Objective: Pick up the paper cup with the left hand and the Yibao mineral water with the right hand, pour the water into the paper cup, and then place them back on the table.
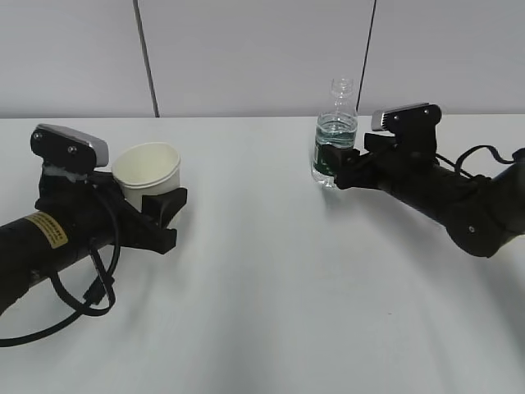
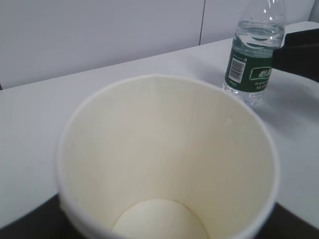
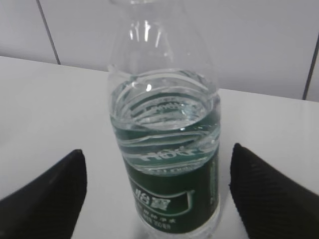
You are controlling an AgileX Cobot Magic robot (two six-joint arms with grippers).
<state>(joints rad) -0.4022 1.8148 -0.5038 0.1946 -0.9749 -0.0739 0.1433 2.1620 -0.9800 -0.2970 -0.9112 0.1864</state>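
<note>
My left hand (image 1: 156,205) cradles the paper cup (image 1: 147,176); whether it pinches, I cannot tell. My right hand (image 3: 157,191) is spread around the Yibao mineral water (image 1: 335,135) standing on the desk (image 1: 262,279). Thin, part-full plastic: I'd grip the label band.

A pale grey panelled wall (image 1: 262,57) with dark vertical seams (image 1: 145,57) rises behind the scene.

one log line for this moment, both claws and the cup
left claw: around paper cup, empty | right claw: open, straddling bottle
</note>
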